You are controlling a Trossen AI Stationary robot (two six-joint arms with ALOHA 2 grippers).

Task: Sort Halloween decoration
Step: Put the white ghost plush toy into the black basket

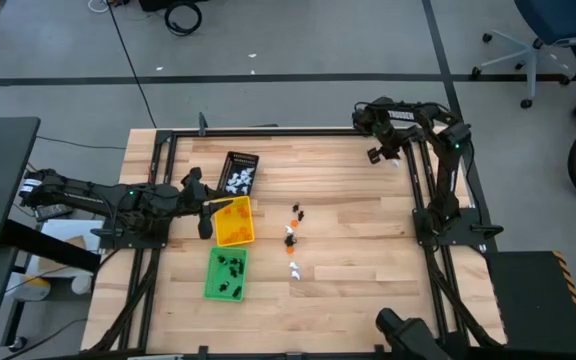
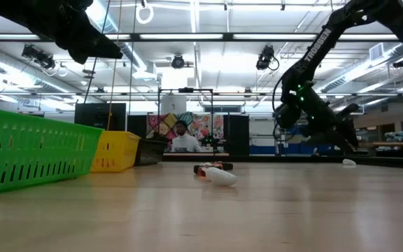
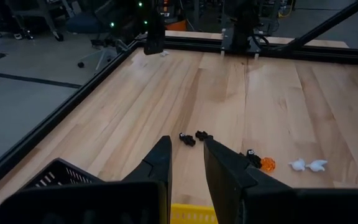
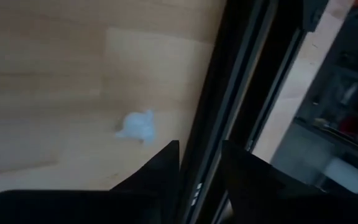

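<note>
My right gripper (image 4: 199, 163) is way out at the surface's far right corner, fingers parted and empty, with a stray white trinket (image 4: 135, 126) just beside it, off to one side. My left gripper (image 1: 205, 207) waits over the trays, slightly apart, much farther away.

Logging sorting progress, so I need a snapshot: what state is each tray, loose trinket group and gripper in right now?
black tray: holds white trinkets.
yellow tray: holds orange pieces.
green tray: holds black trinkets.
loose trinkets: unsorted, mid-table.
stray white trinket: on the table by the frame rail, not held.
left gripper: above the trays, slightly open, empty.
right gripper: far corner, slightly open, empty.
</note>
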